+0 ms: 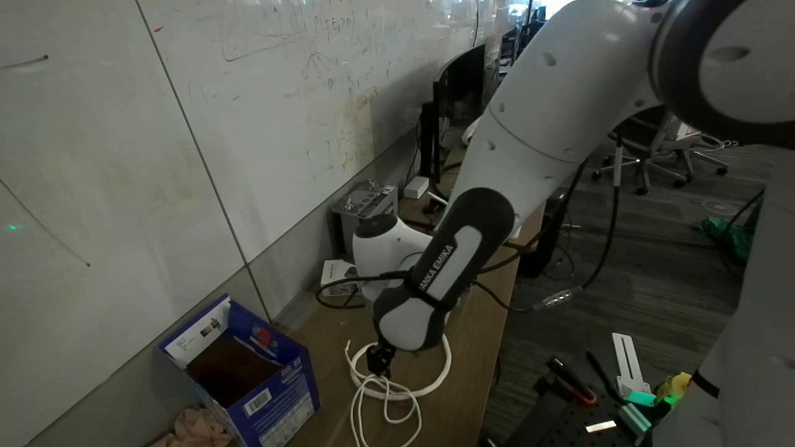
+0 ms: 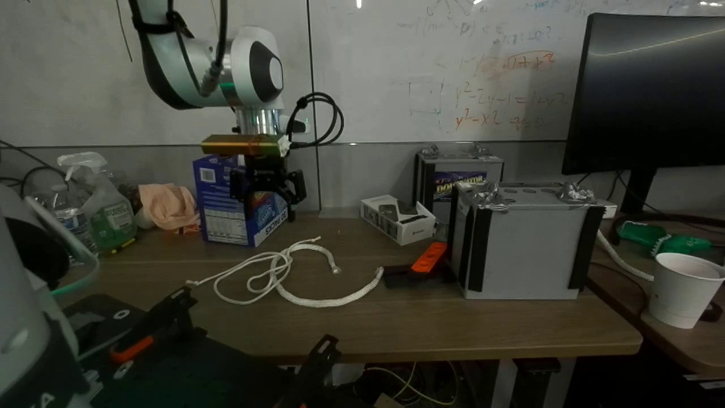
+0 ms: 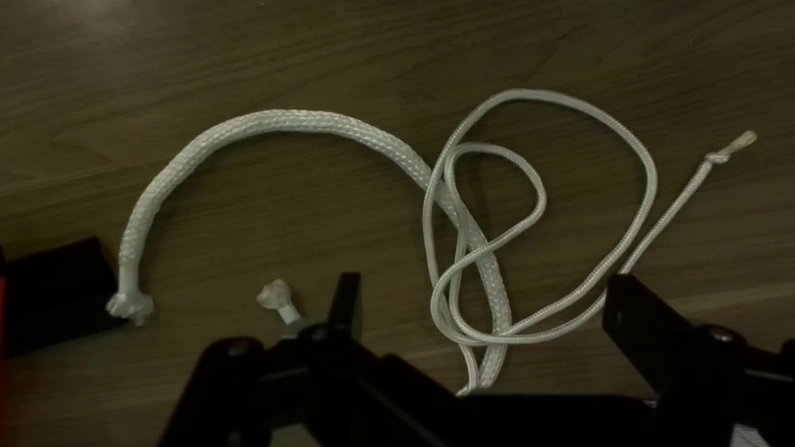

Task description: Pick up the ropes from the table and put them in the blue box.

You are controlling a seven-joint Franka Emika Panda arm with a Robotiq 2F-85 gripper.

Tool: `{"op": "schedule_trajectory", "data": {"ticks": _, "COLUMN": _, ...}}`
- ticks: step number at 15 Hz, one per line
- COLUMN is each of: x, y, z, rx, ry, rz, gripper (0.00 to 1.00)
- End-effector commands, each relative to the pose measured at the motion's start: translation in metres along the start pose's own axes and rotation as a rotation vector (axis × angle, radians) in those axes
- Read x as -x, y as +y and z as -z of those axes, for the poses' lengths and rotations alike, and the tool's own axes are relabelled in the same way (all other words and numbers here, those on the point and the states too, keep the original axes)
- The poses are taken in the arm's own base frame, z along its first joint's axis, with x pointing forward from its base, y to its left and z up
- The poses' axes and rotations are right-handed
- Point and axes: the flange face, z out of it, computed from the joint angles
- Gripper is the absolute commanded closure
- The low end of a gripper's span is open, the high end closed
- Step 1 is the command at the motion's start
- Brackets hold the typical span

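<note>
Two white ropes (image 3: pixel 489 247) lie on the desk (image 2: pixel 453 334): the thick rope (image 3: pixel 298 121) bends into an open ring, and the thin rope (image 3: pixel 539 94) loops across one side of it. The tool (image 3: pixel 482 297) hangs above them, its fingers (image 3: pixel 345 304) spread wide. From where I stand, a strip of wood runs between the ropes and the desk's front edge, and more wood shows behind them toward the wall (image 2: pixel 351 178). The blue box (image 1: pixel 292 385) stands back there, close to the wall, its top open and its rim in sight in an exterior view.

Things crowd in at one end. A tip of the thick rope sits at the edge of a black-and-orange thing (image 2: pixel 429 258), and just beside that rises a grey case (image 2: pixel 527 243). Another case (image 2: pixel 460 184) stands behind it, with a white carton (image 2: pixel 399 224) near. On the box's other side, a pink cloth (image 2: pixel 168 204) lies just beside it, then a spray bottle (image 2: pixel 107 207). The arm (image 1: pixel 540 124) reaches over the desk and, in an exterior view, hides part of the thick rope. A black cable (image 2: pixel 303 103) loops out from its wrist. The monitor (image 2: pixel 651 96) and a cup (image 2: pixel 682 289) stand well apart from the ropes, past the cases.
</note>
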Motion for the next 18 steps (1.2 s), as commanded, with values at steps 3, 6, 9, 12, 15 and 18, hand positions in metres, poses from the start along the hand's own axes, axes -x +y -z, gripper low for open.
{"op": "schedule_trajectory", "data": {"ticks": 3, "x": -0.031, "y": -0.009, "z": -0.043, "rx": -0.014, "ry": 0.021, "rz": 0.010, "gripper": 0.00}}
{"op": "schedule_trajectory", "data": {"ticks": 6, "x": -0.036, "y": -0.009, "z": -0.069, "rx": -0.013, "ry": 0.015, "rz": 0.009, "gripper": 0.00}}
{"op": "schedule_trajectory", "data": {"ticks": 9, "x": -0.037, "y": -0.008, "z": -0.091, "rx": -0.004, "ry": 0.011, "rz": 0.005, "gripper": 0.00}}
{"op": "schedule_trajectory", "data": {"ticks": 12, "x": -0.037, "y": -0.005, "z": -0.110, "rx": -0.001, "ry": 0.002, "rz": 0.001, "gripper": 0.00}}
{"op": "schedule_trajectory", "data": {"ticks": 15, "x": -0.040, "y": -0.006, "z": -0.123, "rx": -0.003, "ry": -0.004, "rz": 0.005, "gripper": 0.00}}
{"op": "schedule_trajectory", "data": {"ticks": 18, "x": -0.043, "y": -0.008, "z": -0.131, "rx": -0.003, "ry": -0.012, "rz": 0.012, "gripper": 0.00}}
